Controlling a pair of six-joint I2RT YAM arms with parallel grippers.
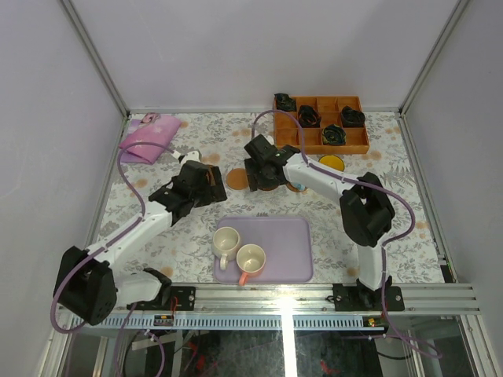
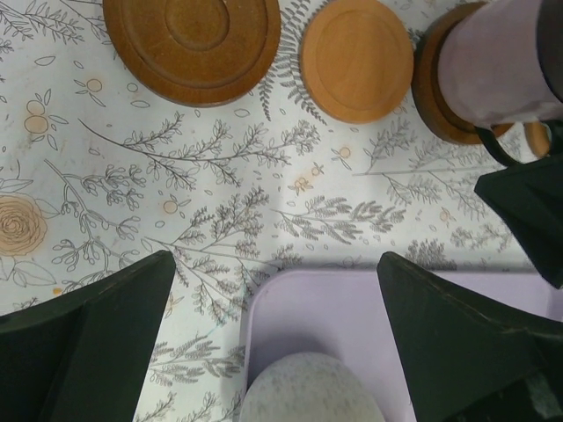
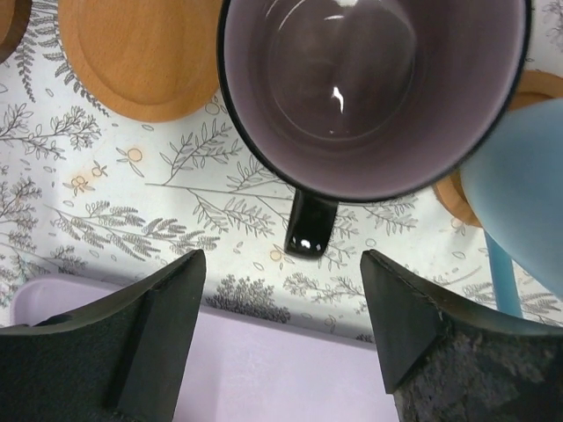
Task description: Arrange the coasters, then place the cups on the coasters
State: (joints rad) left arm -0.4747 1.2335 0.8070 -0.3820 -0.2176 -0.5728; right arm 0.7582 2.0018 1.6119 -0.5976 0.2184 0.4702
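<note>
Right pincer (image 3: 281,272) spread wide, gripping nothing. Mauve cup (image 3: 369,88) stands free just past fingertips, handle toward lilac tray (image 3: 264,378). Cup rests on dark coaster (image 2: 429,92) just beyond tray's far edge, so this one looks finished. Pale blue cup (image 3: 519,193) close beside, coaster rim showing under it. Tan coaster (image 3: 141,53) and wide brown coaster (image 2: 189,35) lie bare beyond tray's far-left side, likely awaiting cups. Left pincer (image 2: 277,268) fully open over tray's far-left corner, cream cup (image 2: 308,387) below: probably next pick.

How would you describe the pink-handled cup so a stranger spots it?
Start at the flat lilac tray, front and centre of the table. Two cream cups stand on its left half. The pink-handled cup is the nearer one; the other cup is all cream.
</note>
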